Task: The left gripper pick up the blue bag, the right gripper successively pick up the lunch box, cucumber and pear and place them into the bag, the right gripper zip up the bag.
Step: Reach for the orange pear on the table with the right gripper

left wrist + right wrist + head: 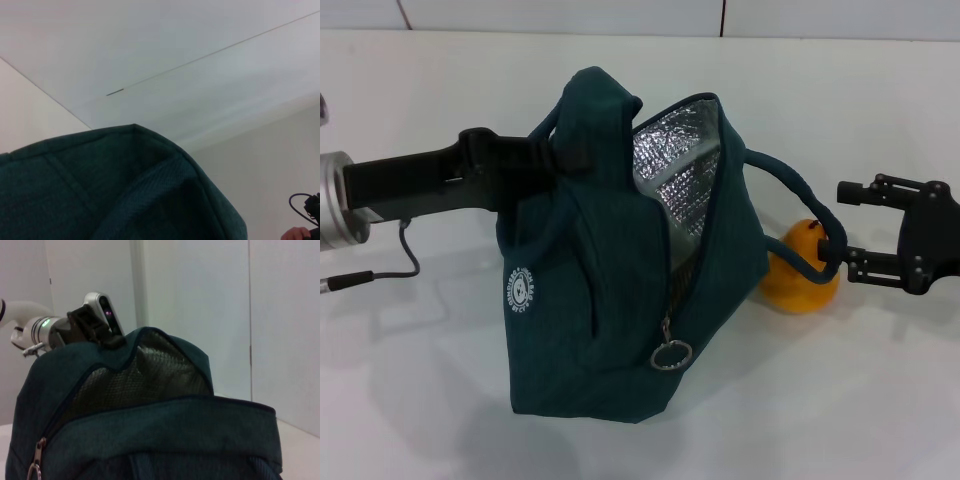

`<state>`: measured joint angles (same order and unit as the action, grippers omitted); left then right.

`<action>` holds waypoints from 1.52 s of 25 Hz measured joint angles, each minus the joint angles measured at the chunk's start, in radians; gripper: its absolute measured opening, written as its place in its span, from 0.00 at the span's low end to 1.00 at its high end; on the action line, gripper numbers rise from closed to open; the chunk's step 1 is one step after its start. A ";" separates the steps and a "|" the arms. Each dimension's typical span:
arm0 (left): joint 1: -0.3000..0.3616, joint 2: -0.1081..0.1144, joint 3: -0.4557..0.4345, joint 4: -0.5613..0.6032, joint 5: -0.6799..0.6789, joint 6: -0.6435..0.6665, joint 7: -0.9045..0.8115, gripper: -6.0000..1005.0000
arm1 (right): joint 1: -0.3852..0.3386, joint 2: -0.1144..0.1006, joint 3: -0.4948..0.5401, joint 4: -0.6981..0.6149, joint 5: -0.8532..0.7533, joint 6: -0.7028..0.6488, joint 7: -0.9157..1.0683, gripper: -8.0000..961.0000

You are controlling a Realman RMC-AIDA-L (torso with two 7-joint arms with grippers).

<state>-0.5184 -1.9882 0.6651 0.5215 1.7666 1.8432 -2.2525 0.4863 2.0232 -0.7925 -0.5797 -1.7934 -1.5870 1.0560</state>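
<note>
The blue bag (610, 300) stands upright mid-table with its mouth open, showing the silver foil lining (680, 165). My left gripper (568, 152) comes in from the left and is shut on the bag's top rim, holding that side up. The same grip shows in the right wrist view, with the left gripper (97, 329) on the rim of the blue bag (150, 440). The orange-yellow pear (798, 275) lies on the table behind the bag's right side. My right gripper (848, 227) hovers open just right of the pear, at the end of a handle loop (805, 195). The lunch box and cucumber are out of view.
The zipper's ring pull (672, 355) hangs at the low front end of the bag's opening. A thin black cable (390, 268) hangs from the left arm above the white table (840, 400). Teal fabric of the bag (125, 190) fills the lower left wrist view.
</note>
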 joint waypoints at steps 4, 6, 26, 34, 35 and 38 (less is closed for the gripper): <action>0.000 -0.004 0.003 0.000 0.003 -0.005 0.004 0.04 | 0.007 0.000 -0.001 0.036 0.006 0.025 -0.056 0.75; 0.000 -0.005 0.003 0.000 0.005 -0.006 0.006 0.04 | 0.009 0.001 -0.001 0.046 0.010 0.032 -0.071 0.75; -0.016 -0.037 0.019 -0.003 0.043 -0.011 0.007 0.04 | 0.033 0.000 -0.010 0.185 0.069 0.065 -0.226 0.75; -0.019 -0.046 0.019 -0.003 0.058 -0.014 0.007 0.04 | 0.037 0.003 -0.010 0.222 0.086 0.097 -0.247 0.73; -0.019 -0.046 0.019 -0.004 0.058 -0.015 0.007 0.04 | 0.037 0.003 -0.010 0.227 0.089 0.098 -0.255 0.72; -0.019 -0.047 0.021 -0.004 0.060 -0.017 0.007 0.04 | 0.038 0.003 -0.009 0.241 0.095 0.098 -0.271 0.70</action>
<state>-0.5371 -2.0350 0.6858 0.5172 1.8262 1.8267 -2.2458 0.5243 2.0264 -0.8015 -0.3391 -1.6987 -1.4886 0.7853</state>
